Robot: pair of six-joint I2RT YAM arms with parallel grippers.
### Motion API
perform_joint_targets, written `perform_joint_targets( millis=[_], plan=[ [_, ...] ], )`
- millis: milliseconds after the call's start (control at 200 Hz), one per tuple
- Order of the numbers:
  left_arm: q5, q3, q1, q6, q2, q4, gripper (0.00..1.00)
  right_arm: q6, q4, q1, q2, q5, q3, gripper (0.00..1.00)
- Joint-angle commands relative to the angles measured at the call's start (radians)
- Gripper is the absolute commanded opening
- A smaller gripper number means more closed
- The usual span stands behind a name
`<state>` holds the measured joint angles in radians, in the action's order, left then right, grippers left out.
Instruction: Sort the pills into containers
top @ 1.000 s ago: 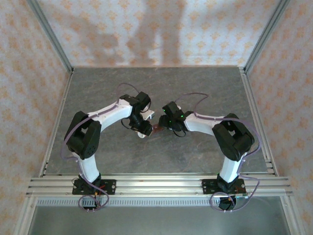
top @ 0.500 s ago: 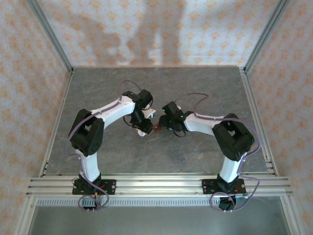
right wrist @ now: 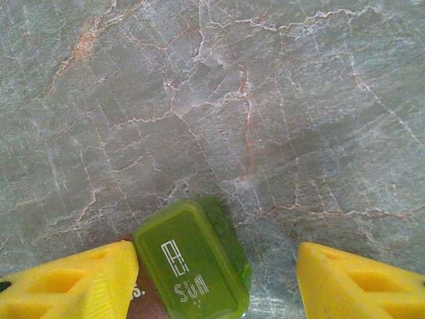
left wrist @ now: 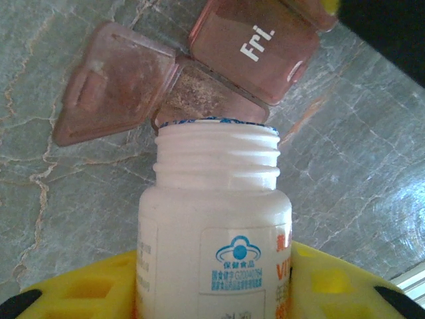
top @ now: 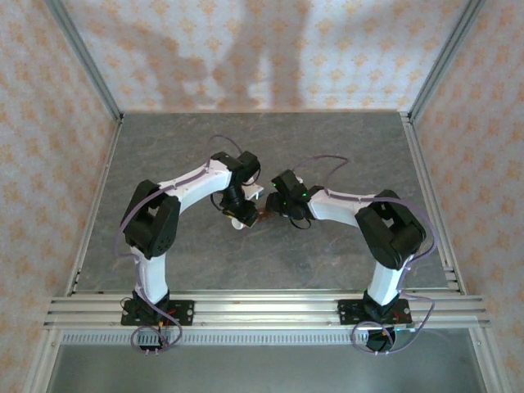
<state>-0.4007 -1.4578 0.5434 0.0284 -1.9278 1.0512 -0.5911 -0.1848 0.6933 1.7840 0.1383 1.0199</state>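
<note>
My left arm [top: 192,184] went up from its base, bent at the elbow and reached in to the containers [top: 264,214] on the table [top: 327,147]. My right arm [top: 344,205] reached in to the containers from the other side.

The left gripper [left wrist: 212,282] was pinching a white bottle [left wrist: 212,219] with no cap. The bottle's mouth was right by the open box [left wrist: 199,100] of the containers. That box's flipped lid [left wrist: 109,93] lay back flat beside it, and the shut lid marked "Fri." [left wrist: 255,46] was just past it. The right gripper [right wrist: 216,258] was spread wide over the green end [right wrist: 191,266] of the containers. One finger [right wrist: 73,282] sat just beside that end and the other stood apart from it.

From above, the two grippers hid most of the containers. What lay in the open box was too blurry to tell. The bottle's lower part was cut off.

Since a second ago, my left elbow had swung in toward the containers. My right arm had stayed put.
</note>
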Motion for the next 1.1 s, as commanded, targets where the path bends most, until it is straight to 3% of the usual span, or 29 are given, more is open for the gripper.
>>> perform_joint_targets(
  millis=[0, 1096],
  plan=[
    [0.042, -0.043, 0.009, 0.028, -0.023, 0.059, 0.0, -0.009, -0.044, 0.015, -0.01, -0.015, -0.023, 0.65],
    [0.104, -0.175, 0.029, 0.062, -0.095, 0.175, 0.0, -0.015, -0.043, 0.02, -0.004, -0.015, -0.018, 0.65]
  ],
)
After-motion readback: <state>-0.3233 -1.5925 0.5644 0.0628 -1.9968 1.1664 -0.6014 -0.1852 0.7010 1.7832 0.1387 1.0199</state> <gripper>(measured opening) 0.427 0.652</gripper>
